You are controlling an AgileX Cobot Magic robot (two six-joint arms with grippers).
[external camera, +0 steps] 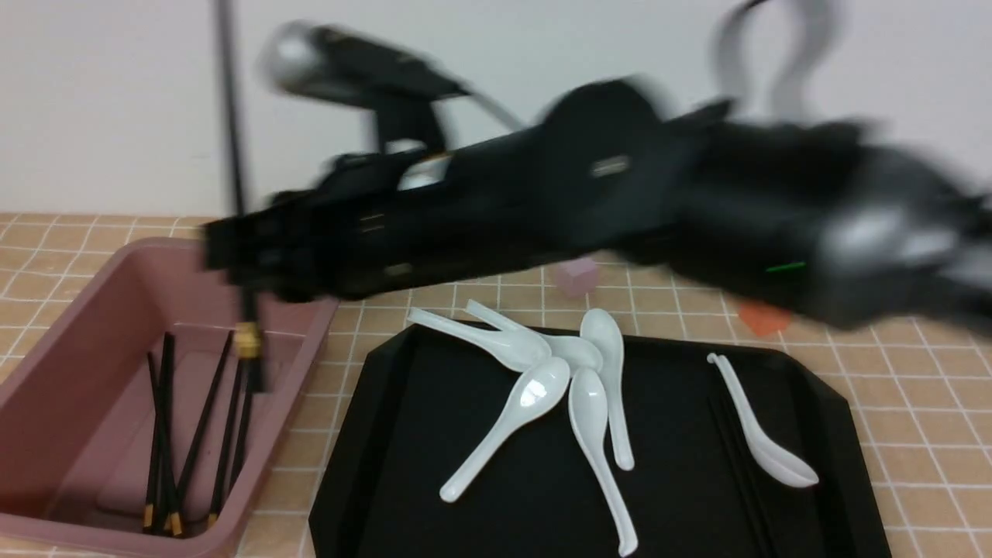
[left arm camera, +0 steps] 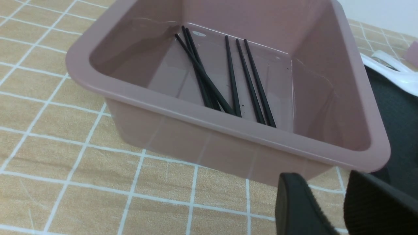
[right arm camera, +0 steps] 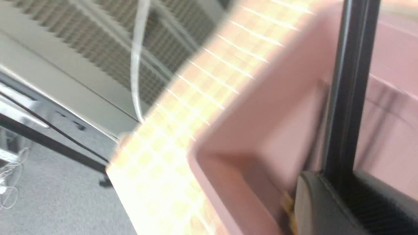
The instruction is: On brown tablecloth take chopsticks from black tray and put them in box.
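Right gripper [external camera: 244, 271] is clenching two upright chopsticks [external camera: 232, 116] above the box [external camera: 46, 372].
More chopsticks [left arm camera: 232, 75] are lying inside it; white spoons [external camera: 573, 372] are crowding the black tray [external camera: 372, 465]; left gripper [left arm camera: 326, 191] is hanging parted, empty.

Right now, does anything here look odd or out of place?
Yes: two chopsticks stand nearly upright in the right gripper over the box, while the other chopsticks lie slanted inside.
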